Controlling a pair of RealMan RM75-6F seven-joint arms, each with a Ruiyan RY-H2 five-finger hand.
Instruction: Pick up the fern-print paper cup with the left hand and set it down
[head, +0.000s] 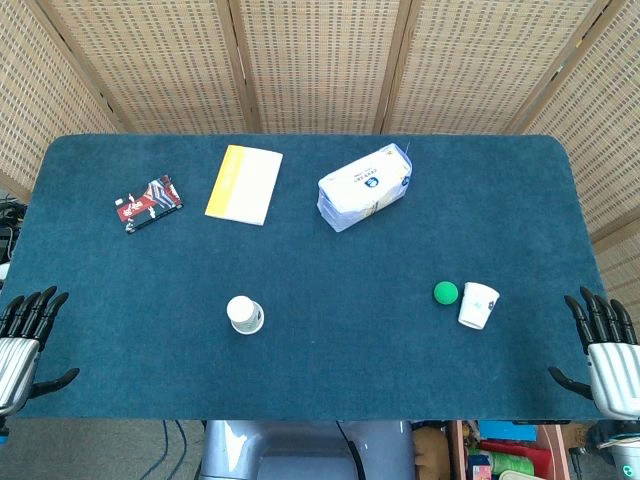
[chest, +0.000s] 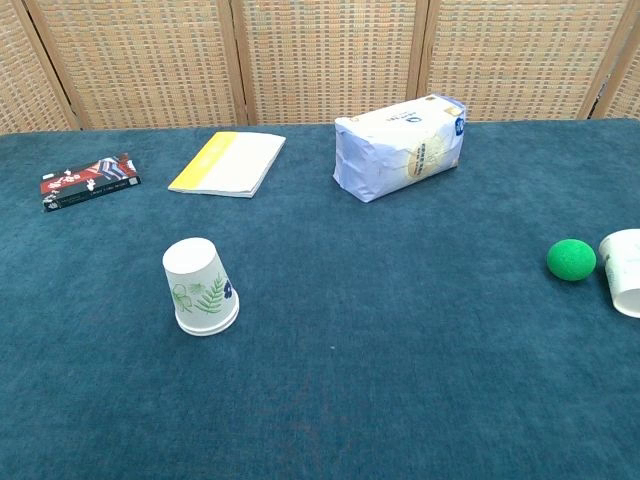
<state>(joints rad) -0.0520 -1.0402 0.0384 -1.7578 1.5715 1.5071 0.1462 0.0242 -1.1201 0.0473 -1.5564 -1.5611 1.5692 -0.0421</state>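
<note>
In the head view the left hand (head: 25, 335) is cut off by the left edge, and the right hand (head: 607, 350) runs off the right edge; the chest view shows neither hand. The second paper cup (chest: 623, 270) is clipped by the chest view's right edge. Print on the tissue pack (chest: 400, 145) and the small dark packet (chest: 88, 180) is too small to read.

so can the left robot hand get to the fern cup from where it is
Probably yes. The left robot hand sits open at the table's near left edge, and only bare cloth lies between it and the fern cup, which stands upside down, apart from everything else.
</note>
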